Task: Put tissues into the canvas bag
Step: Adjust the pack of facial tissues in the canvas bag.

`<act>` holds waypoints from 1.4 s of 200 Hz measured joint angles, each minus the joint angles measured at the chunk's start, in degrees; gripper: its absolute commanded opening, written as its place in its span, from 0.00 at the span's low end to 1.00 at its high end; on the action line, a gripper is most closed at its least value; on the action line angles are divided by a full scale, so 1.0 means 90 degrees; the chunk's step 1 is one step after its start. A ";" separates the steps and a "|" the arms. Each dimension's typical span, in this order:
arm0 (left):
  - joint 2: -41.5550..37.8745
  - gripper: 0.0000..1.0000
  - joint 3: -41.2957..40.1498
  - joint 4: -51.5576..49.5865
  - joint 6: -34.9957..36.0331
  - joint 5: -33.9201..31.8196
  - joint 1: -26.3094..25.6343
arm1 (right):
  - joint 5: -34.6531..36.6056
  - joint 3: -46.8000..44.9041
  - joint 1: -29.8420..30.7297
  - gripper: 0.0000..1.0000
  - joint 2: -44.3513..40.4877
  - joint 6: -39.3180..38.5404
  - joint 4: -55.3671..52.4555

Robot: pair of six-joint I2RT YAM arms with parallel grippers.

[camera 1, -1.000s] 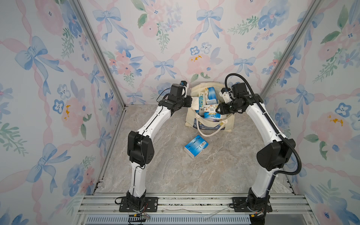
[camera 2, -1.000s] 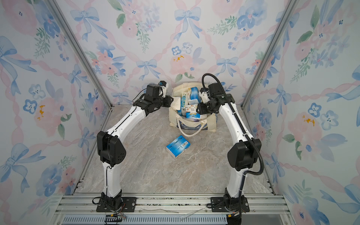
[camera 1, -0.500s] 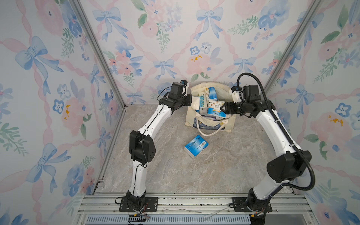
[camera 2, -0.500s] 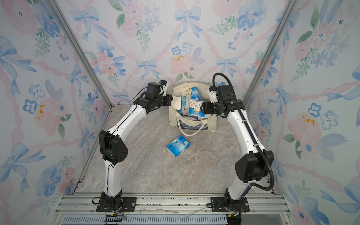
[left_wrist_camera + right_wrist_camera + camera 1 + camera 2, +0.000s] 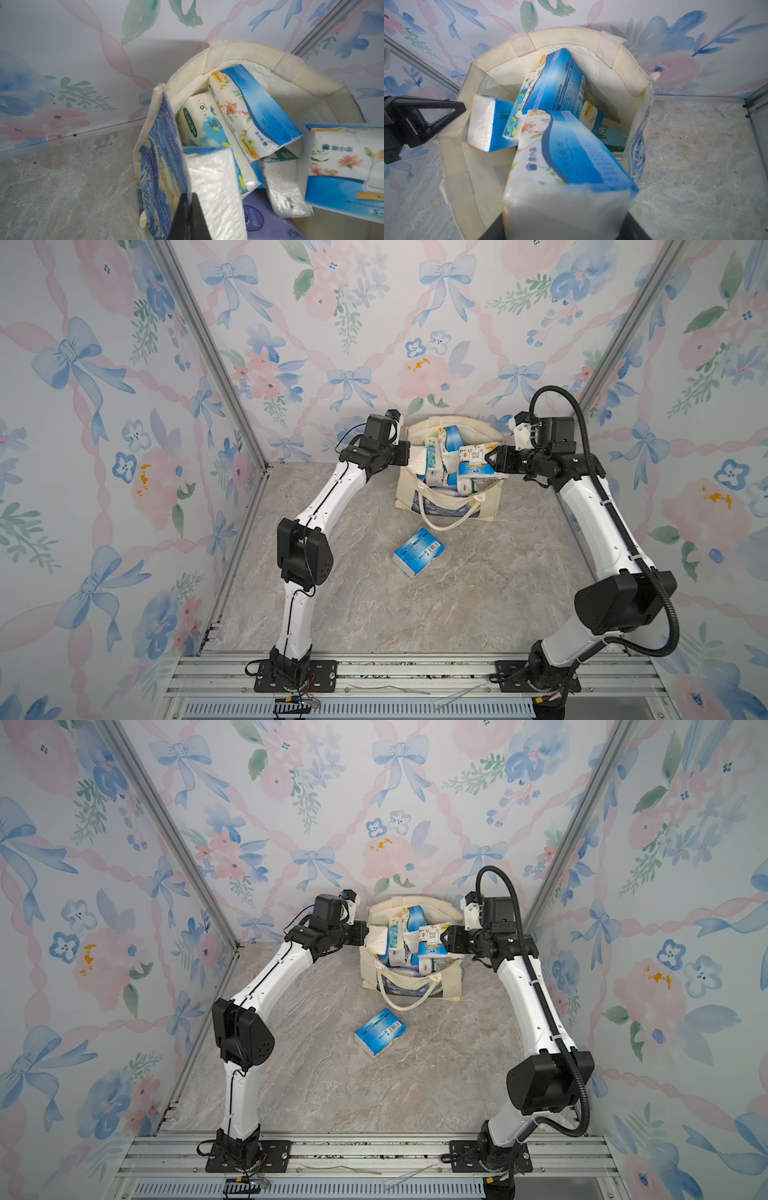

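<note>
Tissues (image 5: 451, 441) in blue-and-white wrappers are sitting piled in a canvas bag (image 5: 405, 493), which is standing open at the back of a grey marbled table (image 5: 374, 605) in a top view. The left gripper (image 5: 409, 456) is pinching the bag's rim on the robot's left side. The right gripper (image 5: 490, 460) is reaching in from the opposite side and clamping a tissue pack (image 5: 473, 462) just above the pile. A loose pack (image 5: 419, 551) is lying on the table in front of the bag, apart from it, near a drooping handle (image 5: 449, 526).

Both top views are showing this layout, with the bag (image 5: 370, 969) sitting between the two grippers and the loose pack (image 5: 380, 1031) lying alone.

From the left wrist, two dark fingers (image 5: 180, 220) are pressing together on the edge of the bag's blue-and-yellow painted side (image 5: 160, 155). Packs are leaning against each other inside, and a lavender pack (image 5: 268, 222) is lying beneath them.

From the right wrist, the clamped tissue pack (image 5: 566, 172) is hanging over the bag's mouth. The right gripper's fingers (image 5: 490, 232) are gripping it at its white end, spread only as wide as the pack. The left gripper's tip (image 5: 459, 109) is touching the cream rim (image 5: 571, 33) from outside.
</note>
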 measured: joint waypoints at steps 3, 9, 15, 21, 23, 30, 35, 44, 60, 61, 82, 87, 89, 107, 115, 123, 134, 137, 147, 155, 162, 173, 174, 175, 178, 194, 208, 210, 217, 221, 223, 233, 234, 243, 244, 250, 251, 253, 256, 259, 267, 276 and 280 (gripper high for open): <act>0.0000 0.00 0.0000 -0.0002 0.0000 0.0000 0.0000 | -0.0002 0.0000 0.0000 0.52 0.0000 0.0049 0.0024; 0.0000 0.00 0.0000 -0.0002 0.0000 0.0000 0.0000 | 0.0002 0.0000 0.0000 0.51 -0.0005 0.0068 0.0078; 0.0000 0.00 0.0000 -0.0002 0.0000 0.0000 0.0000 | 0.0007 0.0005 0.0002 0.50 -0.0005 0.0102 0.0138; 0.0000 0.00 0.0000 -0.0002 0.0000 0.0000 0.0000 | 0.0034 0.0005 0.0007 0.49 -0.0005 0.0121 0.0189; 0.0000 0.00 0.0002 -0.0002 0.0000 0.0000 0.0000 | 0.0056 0.0005 0.0012 0.49 -0.0005 0.0124 0.0202; 0.0000 0.00 0.0005 -0.0002 0.0000 0.0002 0.0000 | 0.0141 0.0005 0.0034 0.48 -0.0005 0.0143 0.0238; 0.0000 0.00 0.0012 -0.0010 0.0000 0.0002 0.0000 | 0.0214 0.0007 0.0063 0.47 -0.0005 0.0141 0.0267; 0.0010 0.00 0.0029 -0.0019 0.0000 0.0005 0.0002 | 0.0425 0.0034 0.0104 0.46 -0.0005 0.0124 0.0304; 0.0034 0.00 0.0061 -0.0019 0.0000 0.0022 0.0002 | 0.0945 0.0087 0.0233 0.44 -0.0005 0.0032 0.0418; 0.0034 0.00 0.0061 -0.0019 0.0000 0.0024 0.0002 | 0.0969 0.0092 0.0243 0.44 -0.0005 0.0027 0.0425; 0.0036 0.00 0.0066 -0.0019 0.0000 0.0058 0.0002 | 0.1620 0.0126 0.0498 0.44 -0.0007 -0.0153 0.0731; 0.0036 0.00 0.0066 -0.0019 0.0000 0.0066 0.0002 | 0.1763 0.0126 0.0561 0.44 -0.0007 -0.0209 0.0806; 0.0036 0.00 0.0066 -0.0019 0.0000 0.0068 0.0002 | 0.1819 0.0126 0.0588 0.44 -0.0007 -0.0236 0.0838; 0.0039 0.00 0.0066 -0.0019 0.0000 0.0070 0.0002 | 0.2300 0.0126 0.0823 0.45 -0.0007 -0.0469 0.1088; 0.0039 0.00 0.0066 -0.0022 0.0000 0.0070 0.0002 | 0.2506 0.0126 0.0937 0.45 -0.0007 -0.0590 0.1205; 0.0039 0.00 0.0068 -0.0022 0.0000 0.0075 0.0002 | 0.2681 0.0126 0.1035 0.45 0.0000 -0.0704 0.1326; 0.0039 0.00 0.0068 -0.0022 0.0000 0.0090 0.0002 | 0.2897 0.0197 0.1144 0.45 0.0063 -0.0848 0.1418; 0.0039 0.00 0.0068 -0.0022 0.0000 0.0092 0.0002 | 0.2960 0.0257 0.1173 0.45 0.0100 -0.0889 0.1423; 0.0041 0.00 0.0070 -0.0022 0.0000 0.0095 0.0002 | 0.3118 0.0459 0.1226 0.45 0.0274 -0.0998 0.1460; 0.0041 0.00 0.0070 -0.0022 0.0000 0.0097 0.0002 | 0.3232 0.0644 0.1265 0.45 0.0442 -0.1076 0.1477; 0.0041 0.00 0.0070 -0.0022 0.0000 0.0097 0.0002 | 0.3334 0.0801 0.1287 0.45 0.0612 -0.1144 0.1481; 0.0041 0.00 0.0070 -0.0022 0.0002 0.0112 0.0002 | 0.3483 0.0971 0.1302 0.45 0.0850 -0.1246 0.1494; 0.0041 0.00 0.0070 -0.0024 0.0000 0.0112 0.0002 | 0.3500 0.0991 0.1302 0.46 0.0884 -0.1256 0.1494; 0.0041 0.00 0.0070 -0.0024 0.0002 0.0114 0.0002 | 0.3509 0.1001 0.1302 0.46 0.0899 -0.1260 0.1494; 0.0041 0.00 0.0070 -0.0024 0.0002 0.0114 0.0002 | 0.3541 0.1030 0.1302 0.46 0.0950 -0.1280 0.1489; 0.0041 0.00 0.0070 -0.0024 0.0002 0.0117 0.0002 | 0.3691 0.1178 0.1302 0.46 0.1287 -0.1372 0.1464; 0.0041 0.00 0.0070 -0.0027 0.0002 0.0117 0.0022 | 0.3784 0.1234 0.1302 0.46 0.1525 -0.1416 0.1423; 0.0041 0.00 0.0070 -0.0027 0.0002 0.0119 0.0022 | 0.3796 0.1236 0.1302 0.46 0.1540 -0.1418 0.1418; 0.0041 0.00 0.0070 -0.0027 0.0002 0.0121 0.0034 | 0.3837 0.1241 0.1302 0.46 0.1625 -0.1423 0.1399; 0.0041 0.00 0.0070 -0.0027 0.0002 0.0121 0.0036 | 0.3847 0.1243 0.1299 0.46 0.1659 -0.1426 0.1392; 0.0041 0.00 0.0070 -0.0027 0.0002 0.0121 0.0039 | 0.3852 0.1243 0.1299 0.46 0.1678 -0.1426 0.1392; 0.0041 0.00 0.0070 -0.0027 0.0002 0.0138 0.0044 | 0.3866 0.1253 0.1294 0.46 0.1763 -0.1433 0.1387; 0.0041 0.00 0.0070 -0.0027 0.0002 0.0138 0.0044 | 0.3866 0.1258 0.1292 0.46 0.1775 -0.1433 0.1384; 0.0041 0.00 0.0070 -0.0027 0.0002 0.0148 0.0051 | 0.3864 0.1304 0.1277 0.46 0.1846 -0.1423 0.1350; 0.0041 0.00 0.0070 -0.0027 0.0002 0.0148 0.0051 | 0.3864 0.1314 0.1270 0.46 0.1855 -0.1421 0.1343; 0.0041 0.00 0.0070 -0.0027 0.0002 0.0165 0.0061 | 0.3847 0.1350 0.1243 0.47 0.1904 -0.1409 0.1316; 0.0041 0.00 0.0070 -0.0027 0.0002 0.0165 0.0061 | 0.3844 0.1355 0.1243 0.47 0.1909 -0.1409 0.1314; 0.0041 0.00 0.0070 -0.0027 0.0002 0.0168 0.0061 | 0.3840 0.1367 0.1239 0.47 0.1928 -0.1399 0.1299; 0.0041 0.00 0.0070 -0.0027 0.0002 0.0168 0.0061 | 0.3825 0.1389 0.1229 0.47 0.1950 -0.1387 0.1290; 0.0041 0.00 0.0070 -0.0027 0.0002 0.0170 0.0061 | 0.3815 0.1413 0.1219 0.47 0.1974 -0.1379 0.1270; 0.0041 0.00 0.0070 -0.0027 0.0002 0.0182 0.0063 | 0.3759 0.1469 0.1190 0.48 0.2040 -0.1338 0.1234; 0.0041 0.00 0.0070 -0.0027 0.0002 0.0187 0.0073 | 0.3691 0.1535 0.1139 0.49 0.2106 -0.1287 0.1185; 0.0041 0.00 0.0070 -0.0027 0.0002 0.0187 0.0080 | 0.3643 0.1569 0.1115 0.49 0.2140 -0.1263 0.1151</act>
